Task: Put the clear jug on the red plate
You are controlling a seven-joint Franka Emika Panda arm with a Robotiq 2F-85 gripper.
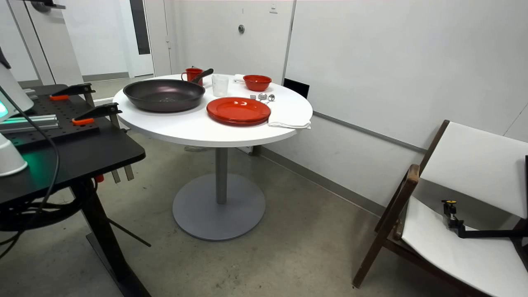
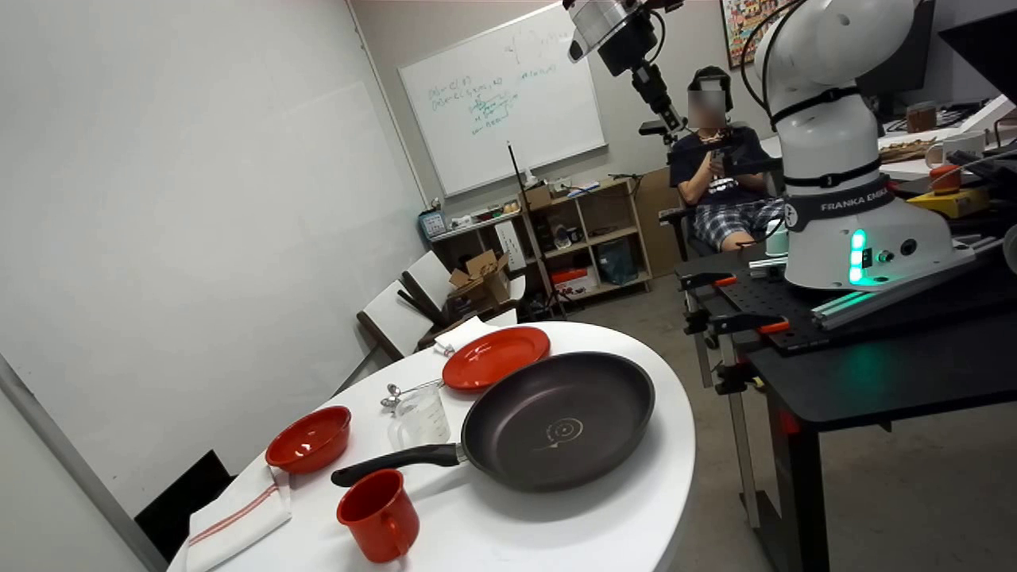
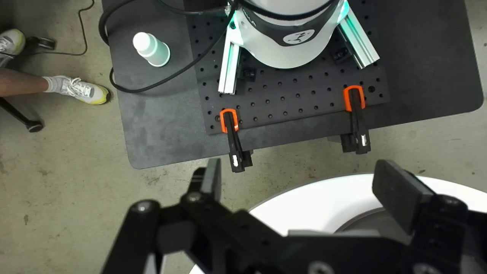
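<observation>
The clear jug (image 1: 220, 85) stands upright on the round white table, behind the red plate in an exterior view. In an exterior view the jug (image 2: 423, 417) is between the black pan and the red bowl. The red plate (image 1: 238, 109) lies flat, apparently stacked on another red plate; it also shows in an exterior view (image 2: 496, 357), with nothing on it. My gripper (image 3: 298, 167) is open and empty in the wrist view, its fingers wide apart. In an exterior view the gripper (image 2: 669, 127) is high above the table. Jug and plate are out of the wrist view.
The black pan (image 2: 560, 421) sits beside jug and plate, its handle passing close to the jug. A red cup (image 2: 379, 516), red bowl (image 2: 310, 439), metal spoons (image 1: 262, 97) and white cloths (image 1: 291, 117) share the white table (image 1: 165, 126). Clamps (image 3: 234, 144) stick out from the black robot table.
</observation>
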